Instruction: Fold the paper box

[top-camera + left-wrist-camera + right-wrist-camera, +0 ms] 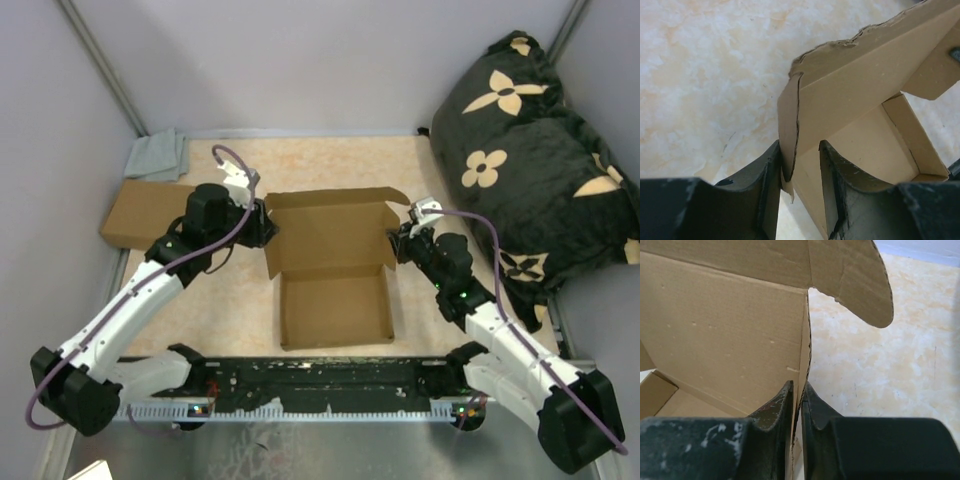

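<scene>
The paper box (335,310) lies in the middle of the table, its shallow tray formed and its lid panel (330,235) standing up behind it. My left gripper (262,225) is at the lid's left side flap (787,120). In the left wrist view the left gripper (800,147) straddles that flap, which rests against the left finger with a gap to the right finger. My right gripper (400,242) is at the lid's right edge. In the right wrist view the right gripper (797,386) is pinched on the cardboard edge (806,340), below a rounded tab (855,280).
A second, ready-made brown cardboard box (140,215) lies at the left wall, with a grey cloth (158,155) behind it. A black cushion with tan flowers (530,150) fills the right back corner. The marbled table (230,310) shows around the box.
</scene>
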